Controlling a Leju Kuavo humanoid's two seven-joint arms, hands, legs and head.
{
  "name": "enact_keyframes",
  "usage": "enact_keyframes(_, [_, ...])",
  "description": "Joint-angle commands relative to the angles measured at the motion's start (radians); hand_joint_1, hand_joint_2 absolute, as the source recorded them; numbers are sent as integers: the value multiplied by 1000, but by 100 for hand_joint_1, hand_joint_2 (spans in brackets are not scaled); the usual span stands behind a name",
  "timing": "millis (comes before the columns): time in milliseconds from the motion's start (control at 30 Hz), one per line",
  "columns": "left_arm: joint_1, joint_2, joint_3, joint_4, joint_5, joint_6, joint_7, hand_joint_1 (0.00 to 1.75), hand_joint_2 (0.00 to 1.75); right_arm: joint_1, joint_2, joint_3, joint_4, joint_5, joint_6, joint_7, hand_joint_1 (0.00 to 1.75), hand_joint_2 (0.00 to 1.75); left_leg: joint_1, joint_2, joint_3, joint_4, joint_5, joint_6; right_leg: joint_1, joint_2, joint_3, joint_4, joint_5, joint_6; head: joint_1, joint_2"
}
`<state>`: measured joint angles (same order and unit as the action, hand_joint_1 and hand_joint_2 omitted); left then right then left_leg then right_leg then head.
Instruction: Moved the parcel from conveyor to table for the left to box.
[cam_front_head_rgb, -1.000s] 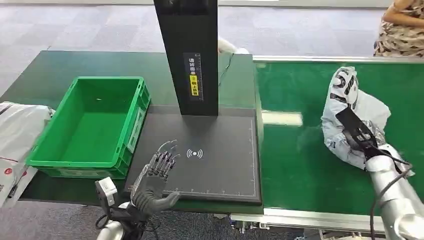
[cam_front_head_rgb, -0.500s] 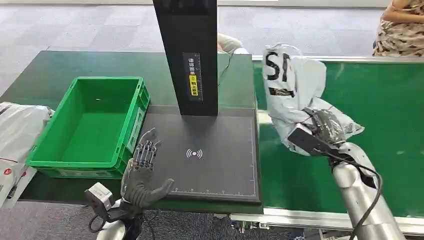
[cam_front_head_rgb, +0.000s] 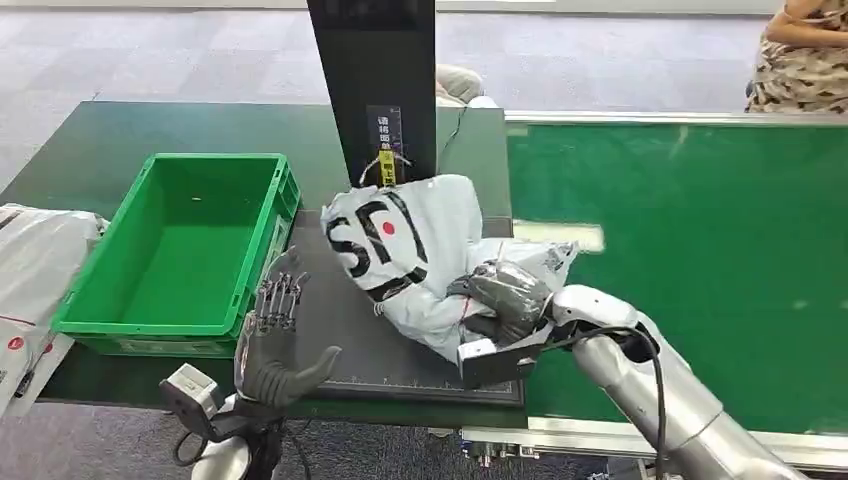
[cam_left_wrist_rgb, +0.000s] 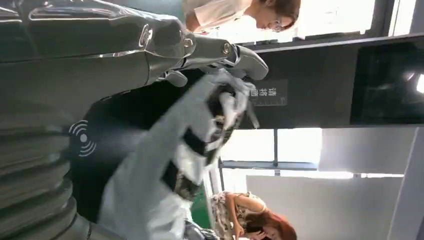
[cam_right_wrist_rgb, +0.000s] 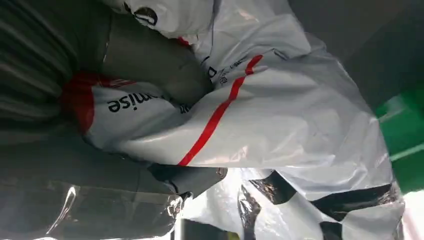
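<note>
Head view shows the right hand (cam_front_head_rgb: 505, 300) grasping a white plastic parcel (cam_front_head_rgb: 405, 250) with bold black lettering and a red dot, holding it over the dark scanner mat (cam_front_head_rgb: 330, 320) on the table (cam_front_head_rgb: 120, 150), just in front of the black upright post (cam_front_head_rgb: 375, 90). From where I stand the bag bulges up against the post's yellow label, and I cannot tell whether its underside touches the mat. The right wrist view confirms the grip: grey fingers (cam_right_wrist_rgb: 150, 65) are wrapped into the crinkled white film, which carries a red stripe and some print. The left hand (cam_front_head_rgb: 275, 345) is raised at the near edge of the mat with its fingers spread and nothing in it, just beside the green crate (cam_front_head_rgb: 255, 265); the parcel sits close to it but apart. The green conveyor belt (cam_front_head_rgb: 700, 230) stretches to the right. More white bags (cam_front_head_rgb: 30, 260) lie at the table's left end, and a person in patterned clothing (cam_front_head_rgb: 800, 55) sits beyond the conveyor.
</note>
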<state>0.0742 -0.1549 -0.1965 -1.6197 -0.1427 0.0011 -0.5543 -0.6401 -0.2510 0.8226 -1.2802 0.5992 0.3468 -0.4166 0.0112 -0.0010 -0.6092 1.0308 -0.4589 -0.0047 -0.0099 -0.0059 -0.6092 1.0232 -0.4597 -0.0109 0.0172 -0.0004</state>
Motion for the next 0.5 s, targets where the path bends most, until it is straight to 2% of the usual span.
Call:
enact_keyframes(33, [3,33,16,2,27,9,12,0,175,-147,8,243,12,-177,136,0,175,175,-1,4,2,-1,-1,0,-1,4,0,0,0,0,0,0])
enact_keyframes(333, [10,44,6,-1,38,16,16,0,175,-191,-5,305,18,-225,162,25,175,175,0,2,3,-2,-1,0,0,2,2,-2,0,0,0,0])
enact_keyframes(433, [10,45,1,0,39,16,17,0,175,-189,-4,301,33,-211,125,43,175,175,0,1,4,-2,0,0,0,1,3,-2,0,0,0,0])
enact_keyframes(467, [14,44,2,-4,39,17,17,0,175,-193,-5,299,40,-183,75,50,175,175,0,1,3,-1,0,0,0,1,2,-1,0,0,0,0])
enact_keyframes(500, [16,43,3,-6,39,17,17,0,175,-196,-6,299,46,-178,65,53,157,175,0,1,4,-2,0,0,0,2,4,-3,0,0,0,0])
